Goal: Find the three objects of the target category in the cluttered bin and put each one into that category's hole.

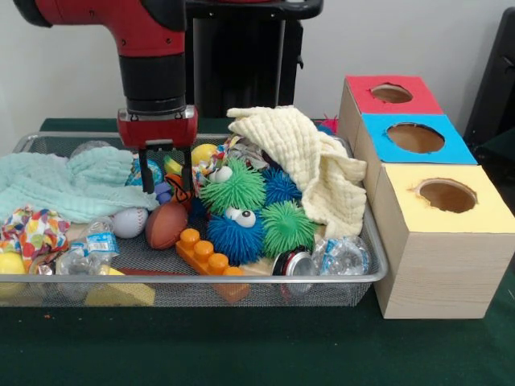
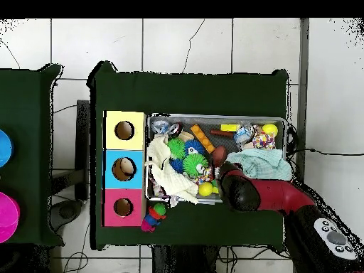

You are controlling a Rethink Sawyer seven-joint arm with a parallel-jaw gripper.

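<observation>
Four spiky rubber balls lie together near the middle of the wire bin (image 1: 378,265): a green one (image 1: 233,191), a second green one (image 1: 287,227), a blue one and a blue one with eyes (image 1: 236,235). They look like one category, though the task does not name it. The gripper (image 1: 166,173) hangs just left of the first green ball, over small toys, and its fingers (image 1: 147,171) stand almost fully open, holding nothing. A brown toy football (image 1: 166,224) lies just below them. The spiky balls probably are light and very soft; the thin spikes will bend and slip, so the fingers should close around the round body, pushing deep between the spikes. The three boxes (image 1: 438,241) with holes stand right of the bin on the desk (image 1: 241,346).
</observation>
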